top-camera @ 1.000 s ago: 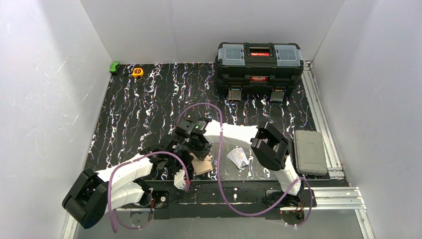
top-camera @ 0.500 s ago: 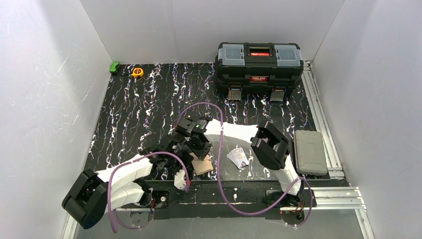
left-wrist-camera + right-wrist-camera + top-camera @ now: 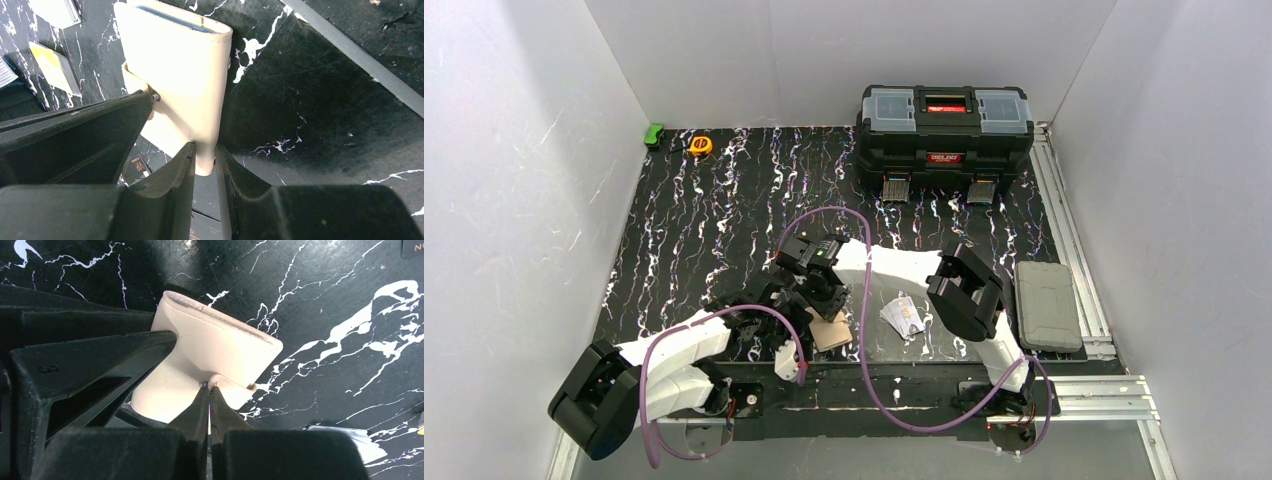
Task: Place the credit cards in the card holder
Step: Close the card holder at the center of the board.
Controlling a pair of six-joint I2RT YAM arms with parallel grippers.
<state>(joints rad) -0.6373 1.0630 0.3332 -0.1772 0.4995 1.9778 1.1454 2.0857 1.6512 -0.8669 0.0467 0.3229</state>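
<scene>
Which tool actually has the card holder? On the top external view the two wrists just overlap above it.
Observer: The left tool does. The left wrist view shows it clamped on the card holder at the end opposite the slot.
Operator: And the right tool?
Observer: The right wrist view shows the right tool shut, with its tips pinching the holder's snap tab.
Operator: Is any card inside yet?
Observer: Yes. In the left wrist view the edge of a dark blue card shows in the slot.
</scene>
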